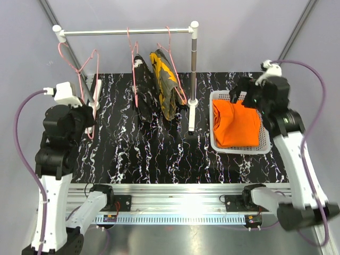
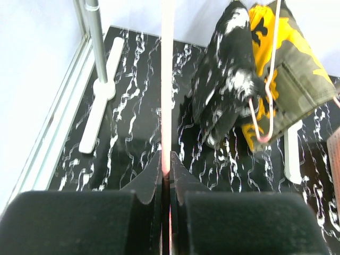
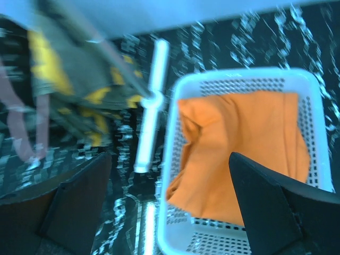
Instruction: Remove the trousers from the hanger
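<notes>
The orange trousers [image 1: 237,123] lie in the white basket [image 1: 217,139] at the right; they also show in the right wrist view [image 3: 249,154]. The black speckled trousers [image 1: 142,87] and the camouflage trousers [image 1: 166,85] hang on pink hangers from the rail [image 1: 127,32]; both show in the left wrist view, black [image 2: 226,74] and camouflage [image 2: 289,69]. My left gripper [image 1: 85,114] is shut on the bar of an empty pink hanger [image 2: 167,79] at the left. My right gripper [image 1: 247,90] is open and empty above the basket's far edge.
The rack's right post [image 1: 193,74] stands on a white foot [image 1: 191,114] between the hanging trousers and the basket. The left foot [image 2: 101,106] lies near the table's left edge. The empty pink hanger [image 1: 66,53] is at the rail's left end.
</notes>
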